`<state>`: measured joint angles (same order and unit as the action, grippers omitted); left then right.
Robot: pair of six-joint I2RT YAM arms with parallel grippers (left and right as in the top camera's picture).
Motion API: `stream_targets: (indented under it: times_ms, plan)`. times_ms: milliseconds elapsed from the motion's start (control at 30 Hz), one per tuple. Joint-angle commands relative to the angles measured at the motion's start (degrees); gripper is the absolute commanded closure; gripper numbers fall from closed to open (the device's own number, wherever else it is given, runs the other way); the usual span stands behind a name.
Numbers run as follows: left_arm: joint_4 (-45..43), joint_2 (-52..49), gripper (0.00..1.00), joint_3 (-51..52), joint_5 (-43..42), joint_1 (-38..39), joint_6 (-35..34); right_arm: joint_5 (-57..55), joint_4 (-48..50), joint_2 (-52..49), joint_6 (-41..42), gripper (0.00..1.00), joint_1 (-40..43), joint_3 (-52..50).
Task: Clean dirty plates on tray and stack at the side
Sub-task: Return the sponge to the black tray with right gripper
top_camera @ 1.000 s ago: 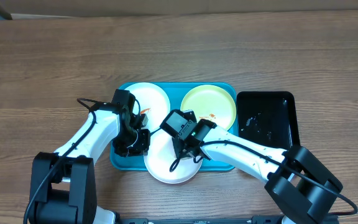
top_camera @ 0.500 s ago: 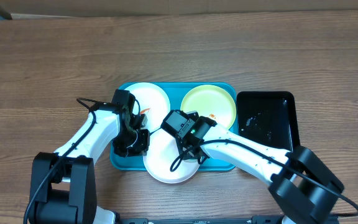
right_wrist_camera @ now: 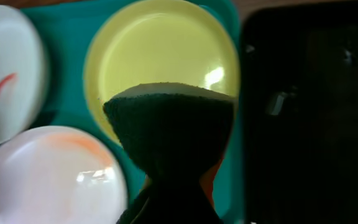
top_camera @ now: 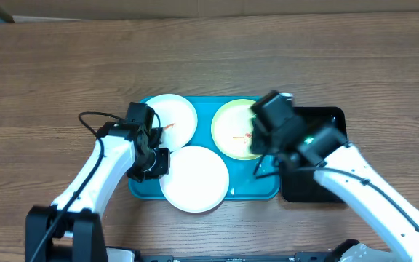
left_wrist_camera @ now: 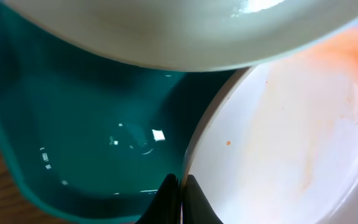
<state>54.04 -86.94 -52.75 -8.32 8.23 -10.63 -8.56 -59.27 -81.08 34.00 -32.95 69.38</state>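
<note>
Brown wooden worktop (top_camera: 49,73) carries the large blue plastic tray (top_camera: 204,109), and two of the three round plates lie on it: the back white plate (top_camera: 173,116) and the pale yellow-green plate (top_camera: 231,124); the front white plate is held up above it. Each shows orange-red smears, so I judge that none is clean and none is stacked aside. The left fingers (left_wrist_camera: 166,202) pinch the front plate's rim; the right fingers (right_wrist_camera: 191,208) grip a dark sponge (right_wrist_camera: 169,124) above the yellow-green plate.

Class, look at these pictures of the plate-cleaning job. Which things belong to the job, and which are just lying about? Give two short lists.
Belongs to the job:
blue tray
back white plate
front white plate
yellow-green plate
sponge, for wiping
black tray, beside the blue tray

Just lying about:
wooden table, only the surface under it all
</note>
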Motion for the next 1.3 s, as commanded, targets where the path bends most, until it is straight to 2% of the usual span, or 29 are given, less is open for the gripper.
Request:
stream_targets:
  times_ms: [0, 233, 433, 567, 1000, 1133, 1267]
  plan:
    - [-0.5, 4.31, 0.96, 0.42, 5.84, -0.31, -3.43, -0.85, -2.14, 0.22, 0.33, 0.96, 5.01, 0.57]
    - [-0.24, 8.87, 0.96, 0.33, 6.86, -0.31, -3.61, -0.83, -6.64, 0.22, -0.87, 0.96, 15.39, 0.33]
    - [0.13, 9.4, 0.96, 0.33, 5.22, -0.31, -2.93, -0.85, -8.55, 0.22, -1.95, 0.96, 20.0, 0.33]
    - [0.83, 9.4, 0.96, 0.35, 0.52, -0.28, -1.79, -0.83, -8.72, 0.22, -2.51, 0.96, 20.72, 0.33]
    - [2.49, 9.49, 0.96, -0.87, -4.22, -0.26, 0.72, -0.85, -8.81, 0.22, -2.51, 0.96, 20.72, 0.33]
    - [2.51, 9.51, 0.96, -2.86, -2.8, -0.26, 0.81, -0.85, -8.81, 0.22, -2.51, 0.96, 20.72, 0.33]
    - [2.84, 9.51, 0.96, -5.16, 2.34, -0.26, 0.02, -0.92, -8.61, 0.22, -2.73, 0.96, 20.83, 0.33]
